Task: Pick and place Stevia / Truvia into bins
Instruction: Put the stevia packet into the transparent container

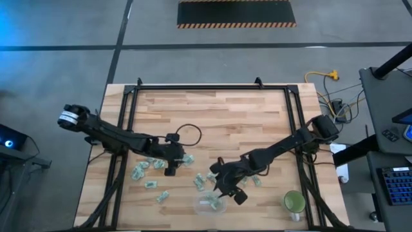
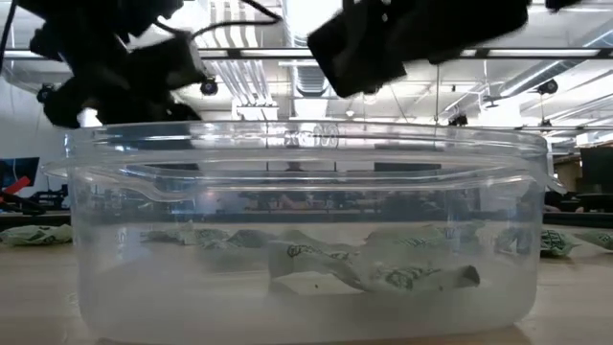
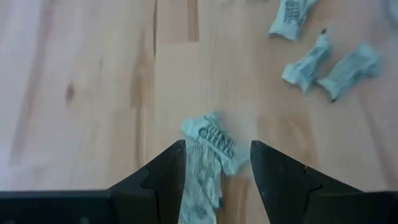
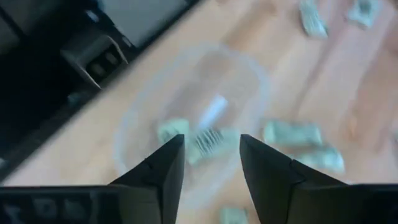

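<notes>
**Clear tub only part filled, most sachets still out on the wood**

Clear plastic is what you meet first: the tub [image 2: 306, 230] sits at the near edge of the surface [image 1: 212, 109], and through its wall the low view shows just a few sachets in the tub [image 2: 383, 273] lying on its bottom. So the job is started, not far along.

Right above it hangs your right claw [image 4: 211, 155], fingers spread and nothing between them. In its wrist view a white packet [image 4: 211, 112] shows inside the tub's outline; whether it is falling or has landed, you cannot tell. That claw is free for another pick, I would judge.

Farther back and to the left, your left claw [image 3: 217, 168] is low over the wood with its fingers apart on either side of a crumpled sachet [image 3: 208, 155]. They have not closed on it, so nothing is held yet.

Beyond and around both claws, loose sachets [image 1: 147, 173] still lie scattered on the surface, a good many of them. The green cup [image 1: 294, 202] stands off to the right, unused.
</notes>
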Controlling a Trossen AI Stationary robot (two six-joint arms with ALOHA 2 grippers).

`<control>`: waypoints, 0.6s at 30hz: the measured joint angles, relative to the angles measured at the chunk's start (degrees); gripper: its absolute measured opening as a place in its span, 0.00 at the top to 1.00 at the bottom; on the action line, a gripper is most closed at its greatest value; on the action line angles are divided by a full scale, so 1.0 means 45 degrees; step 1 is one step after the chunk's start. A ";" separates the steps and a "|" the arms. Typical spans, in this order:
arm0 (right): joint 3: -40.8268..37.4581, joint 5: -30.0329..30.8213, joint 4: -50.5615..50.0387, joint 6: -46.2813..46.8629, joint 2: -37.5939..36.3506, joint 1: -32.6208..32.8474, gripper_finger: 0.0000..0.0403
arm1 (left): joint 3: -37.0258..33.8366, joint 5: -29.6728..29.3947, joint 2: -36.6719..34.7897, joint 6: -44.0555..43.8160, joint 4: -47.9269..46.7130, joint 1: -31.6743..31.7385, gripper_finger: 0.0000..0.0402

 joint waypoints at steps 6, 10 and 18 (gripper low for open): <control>-0.0401 0.1219 -0.0705 0.0388 -0.0063 -0.0009 0.63 | 0.0179 -0.0662 0.1401 -0.0026 -0.1077 0.0386 0.59; -0.0617 0.1224 -0.0568 0.0377 -0.0170 -0.0009 0.63 | 0.0349 -0.0662 0.1675 -0.0290 -0.1506 0.0605 0.59; -0.0729 0.1220 -0.0612 0.0153 -0.0189 -0.0047 0.67 | 0.0353 -0.0658 0.1082 -0.0395 -0.1672 0.0656 0.59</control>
